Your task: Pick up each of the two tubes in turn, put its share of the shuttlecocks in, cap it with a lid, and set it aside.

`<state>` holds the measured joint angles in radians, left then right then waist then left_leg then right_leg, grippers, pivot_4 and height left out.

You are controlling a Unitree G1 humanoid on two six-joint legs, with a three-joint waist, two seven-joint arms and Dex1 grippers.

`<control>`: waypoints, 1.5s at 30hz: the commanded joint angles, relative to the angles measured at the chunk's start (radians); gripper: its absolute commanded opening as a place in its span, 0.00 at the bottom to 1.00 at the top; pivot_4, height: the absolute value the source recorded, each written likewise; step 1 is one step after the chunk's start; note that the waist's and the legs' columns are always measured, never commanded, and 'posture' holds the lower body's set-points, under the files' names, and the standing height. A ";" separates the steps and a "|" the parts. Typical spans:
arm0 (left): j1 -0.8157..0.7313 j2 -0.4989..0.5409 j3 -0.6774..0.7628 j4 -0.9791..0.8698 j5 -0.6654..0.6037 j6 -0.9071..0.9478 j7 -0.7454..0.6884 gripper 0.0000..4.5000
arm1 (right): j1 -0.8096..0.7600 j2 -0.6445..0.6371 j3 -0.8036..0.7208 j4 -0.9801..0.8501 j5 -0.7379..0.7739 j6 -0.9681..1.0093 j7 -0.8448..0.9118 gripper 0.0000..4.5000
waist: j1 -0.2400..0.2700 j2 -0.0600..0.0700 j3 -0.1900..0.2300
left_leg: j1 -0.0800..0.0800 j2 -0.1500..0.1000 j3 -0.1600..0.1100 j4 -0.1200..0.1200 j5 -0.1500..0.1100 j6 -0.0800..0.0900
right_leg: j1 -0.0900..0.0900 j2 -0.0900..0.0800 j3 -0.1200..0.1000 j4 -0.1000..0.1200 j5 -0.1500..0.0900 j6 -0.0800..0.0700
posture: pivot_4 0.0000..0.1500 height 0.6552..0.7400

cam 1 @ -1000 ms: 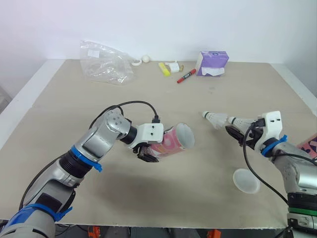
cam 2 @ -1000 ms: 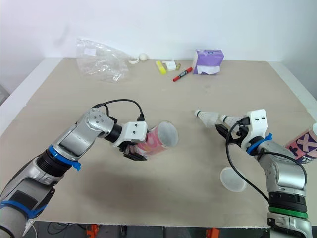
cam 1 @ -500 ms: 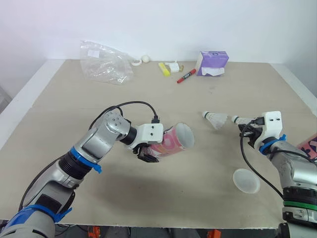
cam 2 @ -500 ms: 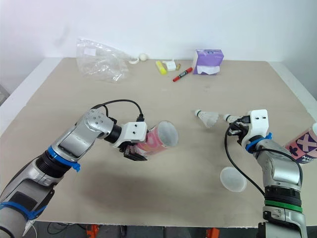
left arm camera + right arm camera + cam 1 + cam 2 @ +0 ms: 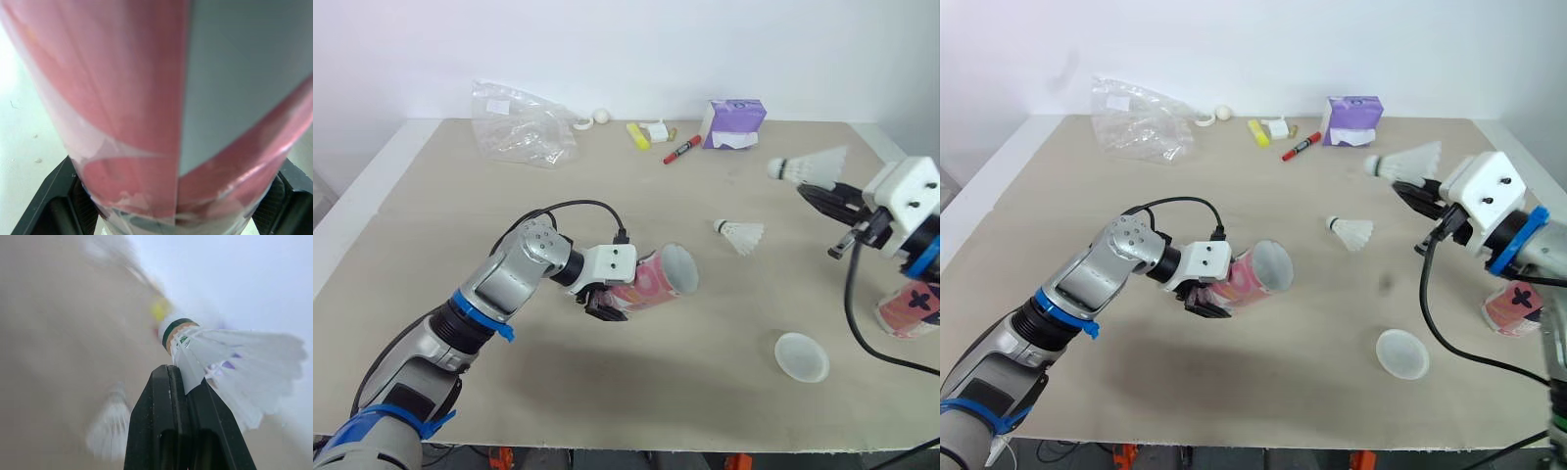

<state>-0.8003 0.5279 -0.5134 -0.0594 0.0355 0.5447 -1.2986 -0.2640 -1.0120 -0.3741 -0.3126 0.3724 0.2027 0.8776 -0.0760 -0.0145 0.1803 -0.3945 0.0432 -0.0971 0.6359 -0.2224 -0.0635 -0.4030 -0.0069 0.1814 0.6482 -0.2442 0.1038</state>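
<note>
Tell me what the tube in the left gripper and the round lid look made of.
Tube: likely cardboard under a smooth printed wrap, going by its pattern and soft sheen. Lid: probably thin plastic, whitish and slightly see-through.

One pink tube [image 5: 651,281] lies almost sideways, pinched in the left gripper [image 5: 610,300], with its open mouth facing right. The second tube [image 5: 1513,305], pink with dark marks, stands at the table's right edge. One white shuttlecock [image 5: 741,234] lies on the table. The other shuttlecock [image 5: 808,167] is up in the air, pinched in the right gripper [image 5: 178,377]. A round pale lid [image 5: 801,356] lies flat near the front.
</note>
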 commanded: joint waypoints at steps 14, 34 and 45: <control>0.005 -0.023 -0.023 0.013 -0.004 -0.016 -0.004 0.80 | -0.010 -0.056 0.194 -0.274 0.037 -0.076 0.217 0.04 | 0.005 -0.002 0.001 | -0.001 -0.001 0.000 0.002 0.000 0.000 | 0.000 -0.001 0.000 -0.001 -0.001 -0.003 | 1.00 1.00; 0.001 -0.015 -0.020 0.017 -0.011 0.012 0.008 0.80 | 0.001 0.088 0.023 -0.145 0.257 0.269 -0.053 0.99 | 0.007 -0.007 -0.001 | -0.002 0.000 0.000 0.002 0.000 0.000 | -0.001 -0.001 0.000 -0.001 0.000 -0.002 | 1.00 1.00; 0.004 -0.014 -0.020 0.004 -0.013 0.026 0.014 0.80 | 0.045 0.385 0.019 0.056 0.142 0.391 -0.437 0.99 | 0.008 -0.004 -0.002 | -0.002 0.000 -0.001 0.001 0.000 0.001 | -0.002 0.000 -0.001 0.000 0.001 -0.002 | 1.00 1.00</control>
<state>-0.8026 0.5186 -0.5127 -0.0493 0.0215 0.5647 -1.2879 -0.1976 -0.6350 -0.3523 -0.2583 0.5158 0.6014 0.4584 -0.0675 -0.0185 0.1785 -0.3964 0.0433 -0.0979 0.6366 -0.2219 -0.0629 -0.4048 -0.0065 0.1807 0.6486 -0.2427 0.1016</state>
